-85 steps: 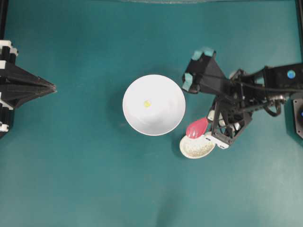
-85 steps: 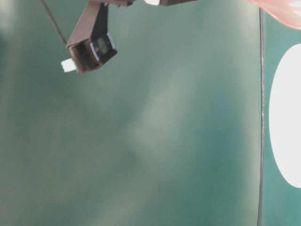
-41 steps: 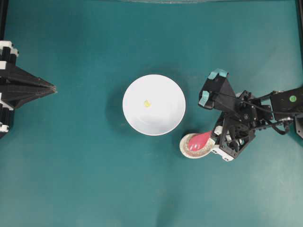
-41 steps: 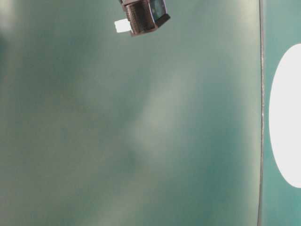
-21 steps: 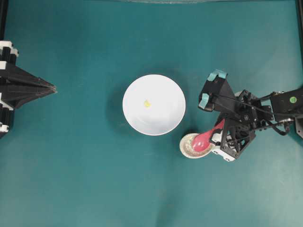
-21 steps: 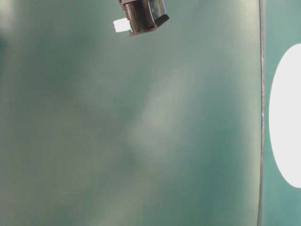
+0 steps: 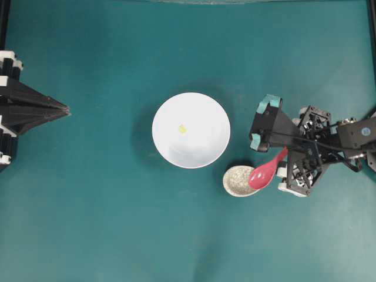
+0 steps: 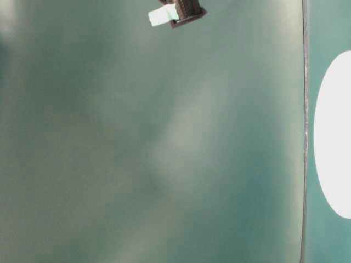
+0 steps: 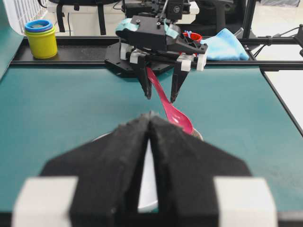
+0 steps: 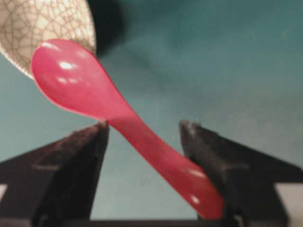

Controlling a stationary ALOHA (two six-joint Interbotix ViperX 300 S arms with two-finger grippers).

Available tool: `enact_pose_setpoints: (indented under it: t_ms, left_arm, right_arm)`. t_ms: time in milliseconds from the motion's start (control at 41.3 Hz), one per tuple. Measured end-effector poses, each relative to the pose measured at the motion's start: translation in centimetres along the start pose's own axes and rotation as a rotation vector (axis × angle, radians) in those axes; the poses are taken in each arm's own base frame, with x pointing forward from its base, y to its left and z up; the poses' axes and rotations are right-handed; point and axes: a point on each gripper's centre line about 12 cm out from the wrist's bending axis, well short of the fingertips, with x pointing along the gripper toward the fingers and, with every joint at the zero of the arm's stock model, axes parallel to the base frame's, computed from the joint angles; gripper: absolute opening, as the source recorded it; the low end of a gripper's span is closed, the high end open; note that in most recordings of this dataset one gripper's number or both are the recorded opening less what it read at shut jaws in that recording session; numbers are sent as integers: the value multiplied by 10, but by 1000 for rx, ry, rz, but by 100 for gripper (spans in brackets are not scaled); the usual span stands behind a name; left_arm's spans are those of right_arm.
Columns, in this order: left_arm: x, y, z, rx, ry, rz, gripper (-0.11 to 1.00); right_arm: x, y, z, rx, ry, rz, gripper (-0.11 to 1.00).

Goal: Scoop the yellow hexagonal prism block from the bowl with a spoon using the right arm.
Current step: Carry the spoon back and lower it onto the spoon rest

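The white bowl [image 7: 202,150] sits mid-table with the tiny yellow hexagonal prism block [image 7: 183,128] inside it. The pink-red spoon [image 7: 264,173] lies to the bowl's lower right, its scoop resting on the edge of a speckled beige rest [image 7: 236,182]. My right gripper [image 10: 143,125] is open, and the spoon's handle [image 10: 161,161] runs slantwise between its fingers, close against the right one. From the left wrist view the right gripper [image 9: 161,96] straddles the spoon [image 9: 175,116]. My left gripper [image 7: 66,108] is shut and empty at the far left edge.
The speckled rest [image 10: 38,28] lies just off the bowl's lower right rim. Stacked yellow and blue cups [image 9: 41,38] and a blue cloth [image 9: 225,47] sit beyond the table's far edge. A black frame borders the table.
My right gripper has opened and drawn back to the right. The spoon's scoop has slid from the middle of the rest to its right edge. The left arm has not moved.
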Motion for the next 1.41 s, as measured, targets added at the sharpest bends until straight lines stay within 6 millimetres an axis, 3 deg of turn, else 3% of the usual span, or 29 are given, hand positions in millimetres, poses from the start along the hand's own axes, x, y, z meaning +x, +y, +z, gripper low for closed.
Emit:
enact_pose_setpoints:
  t_ms: [751, 1406]
  left_arm:
    - [-1, -3, 1, -2, -6, -16, 7]
    - [-1, -5, 2, -1, -12, -28, 7]
  right_arm:
    - [-9, 13, 19, 18, -117, 54, 61]
    - [-29, 1, 31, 11, -54, -84, 61]
